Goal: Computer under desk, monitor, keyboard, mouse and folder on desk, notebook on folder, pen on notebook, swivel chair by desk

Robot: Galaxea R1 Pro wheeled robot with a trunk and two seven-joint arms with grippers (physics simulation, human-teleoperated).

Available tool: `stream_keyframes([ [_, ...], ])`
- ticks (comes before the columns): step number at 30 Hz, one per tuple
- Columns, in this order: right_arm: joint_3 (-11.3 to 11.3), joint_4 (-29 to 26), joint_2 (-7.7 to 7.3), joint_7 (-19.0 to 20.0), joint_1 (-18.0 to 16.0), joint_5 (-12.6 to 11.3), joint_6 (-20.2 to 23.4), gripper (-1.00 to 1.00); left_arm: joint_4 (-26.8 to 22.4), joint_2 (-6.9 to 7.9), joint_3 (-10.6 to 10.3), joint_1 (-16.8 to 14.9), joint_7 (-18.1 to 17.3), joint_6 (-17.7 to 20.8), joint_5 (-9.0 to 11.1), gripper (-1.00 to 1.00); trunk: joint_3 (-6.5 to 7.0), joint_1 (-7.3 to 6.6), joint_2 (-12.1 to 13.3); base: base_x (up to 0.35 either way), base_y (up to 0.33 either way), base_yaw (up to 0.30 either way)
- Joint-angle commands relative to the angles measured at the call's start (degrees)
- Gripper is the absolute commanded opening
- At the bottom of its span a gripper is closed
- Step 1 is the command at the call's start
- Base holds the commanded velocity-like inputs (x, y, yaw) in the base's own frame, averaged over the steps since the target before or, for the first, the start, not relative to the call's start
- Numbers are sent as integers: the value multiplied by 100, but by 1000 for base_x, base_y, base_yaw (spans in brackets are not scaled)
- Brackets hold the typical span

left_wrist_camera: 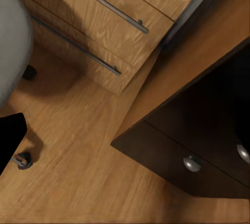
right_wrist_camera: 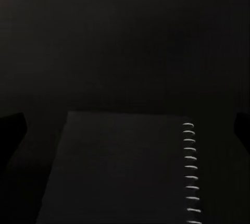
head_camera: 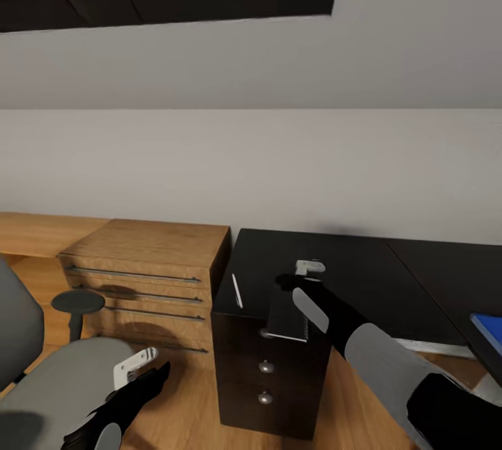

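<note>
**Right claw over notebook at the tabletop's end; pickup pending**

Head view: the notebook (head_camera: 287,310) lay flat on the glossy black tabletop (head_camera: 362,261), above the black drawer unit (head_camera: 268,373), its near edge overhanging the top drawer slightly. The pen (head_camera: 237,291), a thin white stick, lay just beside it at its 9 o'clock, apart from it. The right claw (head_camera: 309,268) hovered at the notebook's 12 o'clock end. In the right wrist view the two dark fingers (right_wrist_camera: 11,130) stood wide apart, one to either side of the cover, nothing between them: open, empty. The left claw (head_camera: 136,365) hung low over the swivel chair (head_camera: 63,380) seat; whether it was spread or closed could not be told. A corner of the blue folder (head_camera: 488,330) showed at 3 o'clock, well apart from the notebook.

Handling judgement: the notebook looked thin and light, matte dark cover, white wire spiral (right_wrist_camera: 190,172) down one long side. Likely to flex if lifted by one corner; flat on a slick surface, so hard to get a finger under. The overhanging near edge seemed the best hold, pinching cover and pages together away from the spiral. The pen looked round, smooth, liable to roll.

Other materials: light wooden dresser (head_camera: 150,275) with metal bar handles, plank floor (left_wrist_camera: 78,172), round metal knobs on the drawers.
</note>
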Motion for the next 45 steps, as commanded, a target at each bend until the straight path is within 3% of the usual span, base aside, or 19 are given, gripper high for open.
stream_keyframes([
  [1,28,-190,-21,-78,95,-25,13,100,-10,-1,1,0,41,19,61,100,5,-3,-4,-334,0,0],
  [10,23,-874,-112,-119,519,-56,-63,100,-10,6,5,-4,41,26,61,100,70,-3,-4,-336,0,0],
  [16,12,-1463,-152,-130,898,-64,-356,100,-10,8,5,-4,43,34,61,100,79,-3,-4,-321,0,0],
  [19,13,-2019,-234,-134,1251,-65,-578,100,-10,5,0,-1,45,36,61,100,80,-3,-4,-165,0,0],
  [20,11,-2584,-345,-133,1651,-63,-785,100,-10,2,-3,-1,46,37,61,100,80,-3,-4,-53,0,0],
  [22,9,-2899,-411,-134,1873,-64,-914,100,-10,1,-5,-2,47,37,57,100,80,-3,-4,-35,0,0],
  [27,7,-3226,-517,-133,2057,-77,-1034,100,-10,-8,-41,-1,49,37,54,100,80,-3,-4,-15,0,0],
  [31,4,-3353,-591,-131,2163,-258,-1088,100,-12,-14,-140,-3,63,37,50,100,80,-3,-4,-4,0,0],
  [33,0,-3374,-610,-129,2183,-443,-1102,100,-14,-16,-174,-3,67,37,48,100,80,-3,-4,-2,0,0],
  [34,-12,-3386,-632,-124,2196,-651,-1120,100,-16,-16,-195,-3,70,37,46,100,80,-3,-4,-1,0,0],
  [38,-40,-3400,-668,-113,2212,-994,-1317,100,-18,-17,-225,-4,72,37,45,100,80,-3,-4,0,0,0],
  [45,-56,-3243,-734,-82,2267,-1140,-2629,100,-19,-12,-223,-2,74,37,50,100,-45,151,-284,0,0,0],
])
